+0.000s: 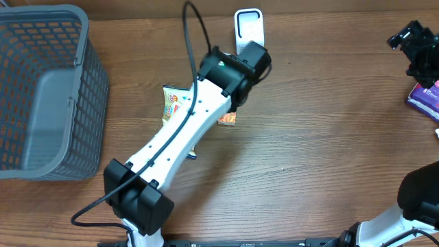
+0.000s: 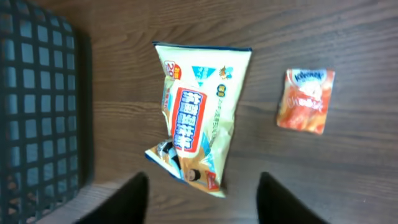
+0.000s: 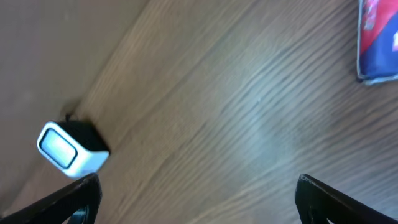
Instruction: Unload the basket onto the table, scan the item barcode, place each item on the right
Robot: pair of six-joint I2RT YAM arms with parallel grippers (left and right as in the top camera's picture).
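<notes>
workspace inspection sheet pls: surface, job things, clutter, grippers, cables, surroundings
surface: wooden table, no spills seen
job's things: snack bag lying flat, partly hidden under the left arm in the overhead view; white scanner at the far side of the table
clutter: orange packet beside the bag, not touching it; blue packet at the right; grey basket at the left
grippers: left gripper open above the bag, holding nothing; right gripper open, empty
cables: black cable looping over the left arm
surroundings: nothing seen
</notes>
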